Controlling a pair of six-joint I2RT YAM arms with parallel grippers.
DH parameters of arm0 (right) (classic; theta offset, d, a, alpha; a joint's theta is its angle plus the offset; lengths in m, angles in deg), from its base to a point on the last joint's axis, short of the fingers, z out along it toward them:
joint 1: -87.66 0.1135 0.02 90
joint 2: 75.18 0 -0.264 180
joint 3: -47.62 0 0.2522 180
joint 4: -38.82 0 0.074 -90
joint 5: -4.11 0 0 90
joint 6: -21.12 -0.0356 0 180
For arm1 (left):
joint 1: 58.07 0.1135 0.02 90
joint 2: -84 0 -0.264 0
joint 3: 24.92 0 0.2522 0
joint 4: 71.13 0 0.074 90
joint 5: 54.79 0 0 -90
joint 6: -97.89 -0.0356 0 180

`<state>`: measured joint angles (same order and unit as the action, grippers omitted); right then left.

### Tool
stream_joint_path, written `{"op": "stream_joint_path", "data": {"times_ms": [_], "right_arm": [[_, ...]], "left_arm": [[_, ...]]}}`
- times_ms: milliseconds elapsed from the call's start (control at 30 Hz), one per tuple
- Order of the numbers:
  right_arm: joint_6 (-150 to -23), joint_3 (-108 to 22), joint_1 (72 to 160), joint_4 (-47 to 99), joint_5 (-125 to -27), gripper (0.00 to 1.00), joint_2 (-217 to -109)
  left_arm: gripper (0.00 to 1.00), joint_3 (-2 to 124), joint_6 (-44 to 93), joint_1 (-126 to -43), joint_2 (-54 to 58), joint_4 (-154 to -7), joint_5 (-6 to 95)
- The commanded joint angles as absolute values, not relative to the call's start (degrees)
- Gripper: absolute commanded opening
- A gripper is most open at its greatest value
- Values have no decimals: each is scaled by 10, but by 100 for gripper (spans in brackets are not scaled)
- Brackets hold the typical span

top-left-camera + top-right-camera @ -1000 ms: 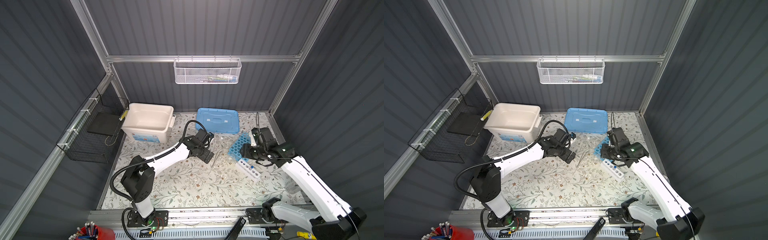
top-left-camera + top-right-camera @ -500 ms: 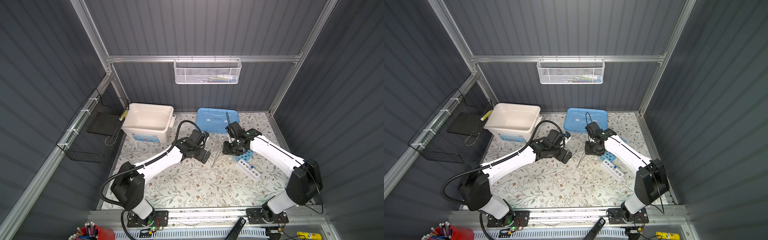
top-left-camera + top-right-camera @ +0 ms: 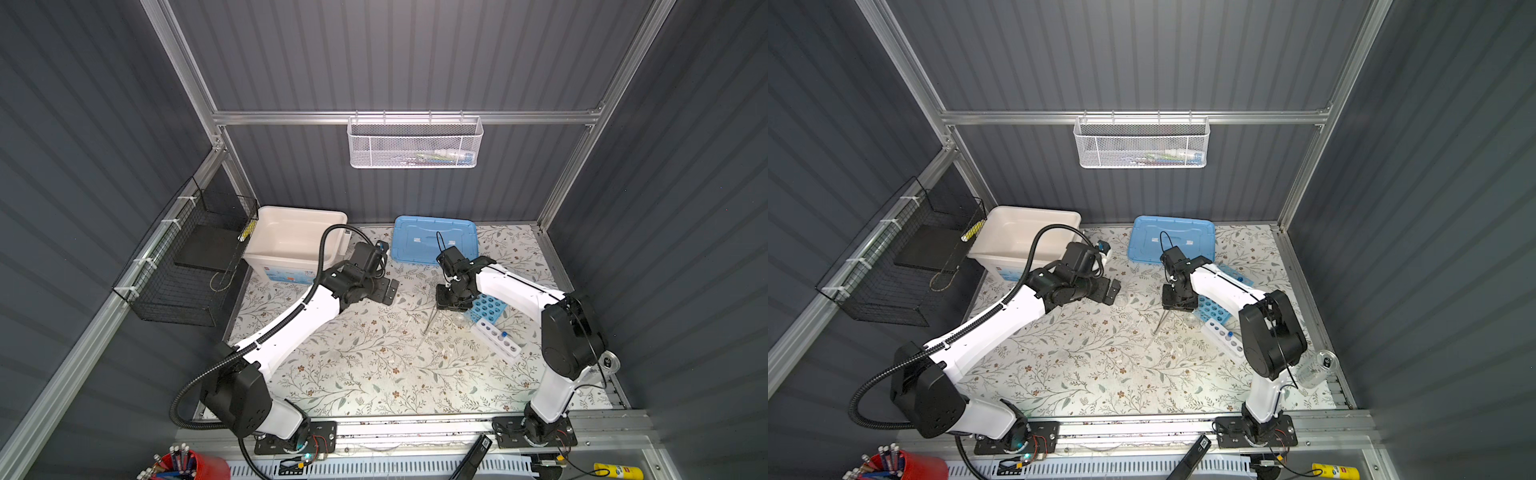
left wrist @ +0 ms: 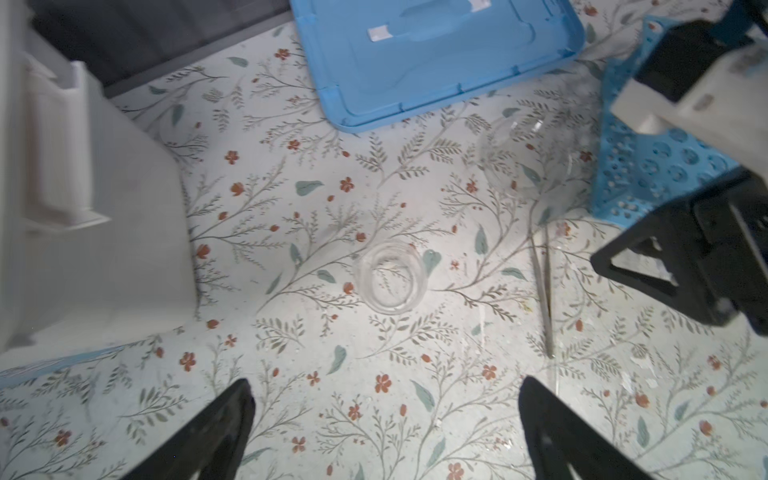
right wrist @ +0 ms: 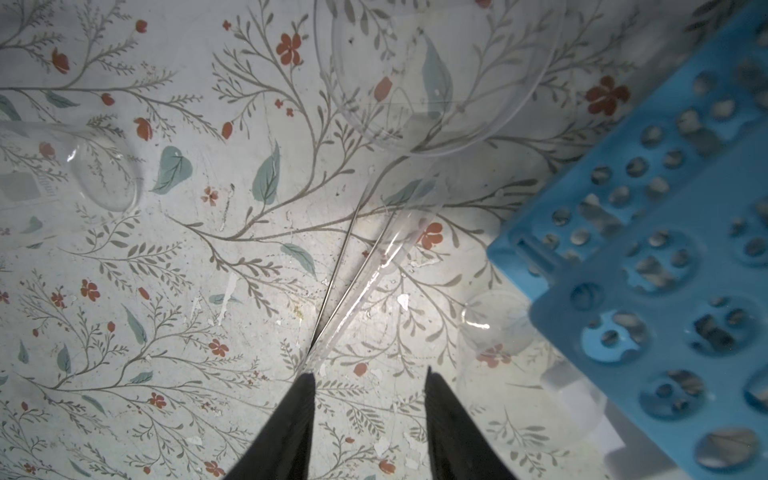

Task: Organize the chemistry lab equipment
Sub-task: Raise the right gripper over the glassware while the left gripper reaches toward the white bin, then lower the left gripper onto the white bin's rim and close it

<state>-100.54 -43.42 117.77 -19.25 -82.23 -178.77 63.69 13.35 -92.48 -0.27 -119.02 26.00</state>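
1. Floral-print counter [image 3: 353, 374] in a grey-walled cell. Glassware lies scattered right of middle, so sorting looks barely begun.
2. Nearest: the white one-row rack [image 3: 496, 337] holds one blue-capped tube [image 3: 504, 333]. Its other holes look empty.
3. Next, the right gripper [image 5: 369, 374] points down at the counter with jaws partly apart, clamped on nothing. The near end of a clear tube [image 5: 374, 266] and the tips of the thin rods [image 4: 547, 328] lie just by one finger.
4. Risk: tube and rods converge at that end, so a pinch there could catch both or flick one away. The tube is round glass lying flat, so an off-centre squeeze could roll it or shoot it out.
5. The blue rack [image 3: 488, 307] sits just beside that gripper, with a small glass vessel [image 5: 496, 328] at its edge. The outer finger could knock it on the way down.
6. The glass dish [image 5: 436, 75] is by the tube's far end; can't tell if they touch. Dragging the tube might shove the dish.
7. The small beaker [image 4: 390, 282] looks upright and stands clear of the rest. The left gripper [image 4: 386, 384] hovers short of it, jaws wide apart and empty. The arms are near each other, so there's collision risk if both reach in.
8. Far: white bin [image 3: 270, 253] and blue lid [image 3: 434, 241] at the back wall.
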Motion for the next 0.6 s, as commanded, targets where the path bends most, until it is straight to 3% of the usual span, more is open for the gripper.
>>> {"op": "stream_joint_path", "data": {"times_ms": [0, 267, 567], "right_arm": [[-1003, -453, 1178, -193, -831, 45, -1792], [-1004, -452, 1160, -190, -839, 45, -1796], [-1004, -447, 1150, -183, -839, 45, -1802]], "left_arm": [[100, 710, 148, -879, -11, -1235, 241], [100, 856, 161, -757, -135, -1295, 254], [100, 952, 153, -707, -251, -1323, 292]]}}
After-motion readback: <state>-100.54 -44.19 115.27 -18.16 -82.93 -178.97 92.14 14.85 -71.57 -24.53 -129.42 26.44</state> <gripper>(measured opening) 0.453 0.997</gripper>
